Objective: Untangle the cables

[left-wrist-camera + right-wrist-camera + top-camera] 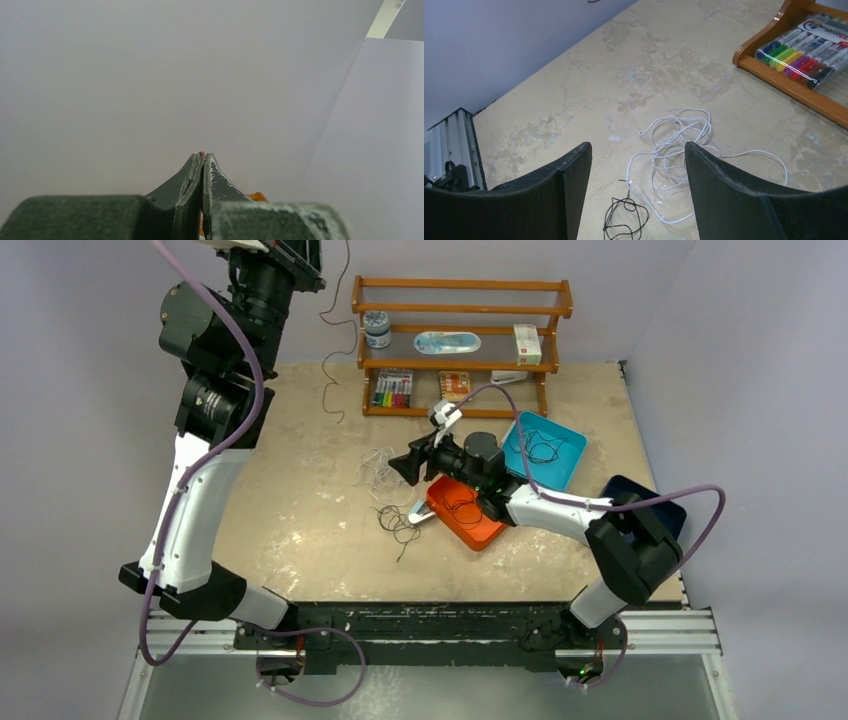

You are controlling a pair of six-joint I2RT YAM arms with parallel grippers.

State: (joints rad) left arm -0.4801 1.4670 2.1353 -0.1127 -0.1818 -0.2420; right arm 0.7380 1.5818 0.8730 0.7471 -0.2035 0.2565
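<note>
Your left gripper (203, 156) is raised high above the far left corner of the table, jaws pressed together on what appears to be a thin reddish cable (347, 265). Only a sliver shows between the tips in the wrist view. That strand hangs limp and its tail dangles above the table, so expect it to weigh almost nothing and to swing or slip if you move fast.

Toward the middle of the table lies the white cable (681, 131), a loose nest of overlapping loops. Just beside it, toward the near edge, is a small knot of black cable (624, 220). Both look soft, springy and very thin, so a pinch on a crossing would likely drag the whole bundle. Take a single outlying loop or a free end instead, such as the white run that arcs out alone from the nest.

Your right gripper (636, 147) hovers over these two with its jaws spread wide and empty. Nearer the right edge, the orange tray (484, 531) and the teal tray (573, 464) each hold a coiled black cable.
</note>
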